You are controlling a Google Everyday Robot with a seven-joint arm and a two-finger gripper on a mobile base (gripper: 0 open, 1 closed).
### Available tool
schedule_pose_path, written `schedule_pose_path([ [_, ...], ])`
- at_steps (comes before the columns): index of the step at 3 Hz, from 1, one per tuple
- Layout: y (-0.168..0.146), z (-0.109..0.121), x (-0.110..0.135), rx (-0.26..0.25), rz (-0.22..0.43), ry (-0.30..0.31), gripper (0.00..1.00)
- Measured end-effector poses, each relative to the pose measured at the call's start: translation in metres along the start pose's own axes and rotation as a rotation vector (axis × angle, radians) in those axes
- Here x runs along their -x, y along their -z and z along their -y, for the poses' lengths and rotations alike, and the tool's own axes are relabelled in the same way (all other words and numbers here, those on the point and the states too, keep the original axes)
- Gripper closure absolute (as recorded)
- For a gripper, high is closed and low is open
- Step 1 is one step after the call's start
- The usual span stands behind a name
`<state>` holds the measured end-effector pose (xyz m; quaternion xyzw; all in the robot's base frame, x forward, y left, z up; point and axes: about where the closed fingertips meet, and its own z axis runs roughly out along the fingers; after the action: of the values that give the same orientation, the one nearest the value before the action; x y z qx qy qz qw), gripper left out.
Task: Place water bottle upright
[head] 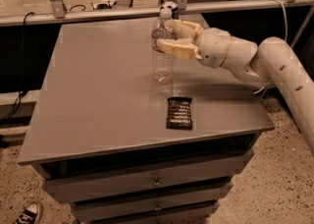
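The water bottle [162,58] is a clear ribbed plastic bottle with a white cap. It stands upright, its base on the grey table top [98,80], right of the middle towards the back. My gripper [170,35] reaches in from the right. Its two tan fingers [172,49] are loosely around the bottle's upper part, one on the near side and one on the far side.
A blue soda can [170,7] stands just behind the bottle near the table's back edge. A dark snack packet [179,113] lies flat in front of the bottle. A metal rail [98,14] runs behind the table. Drawers sit below the top.
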<state>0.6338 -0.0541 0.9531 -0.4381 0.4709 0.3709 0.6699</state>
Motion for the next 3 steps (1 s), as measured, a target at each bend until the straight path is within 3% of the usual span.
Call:
schedule_pose_path([
  [3,0.0103,-0.0042,-0.0092,-0.023,0.013,-0.033,0.12],
])
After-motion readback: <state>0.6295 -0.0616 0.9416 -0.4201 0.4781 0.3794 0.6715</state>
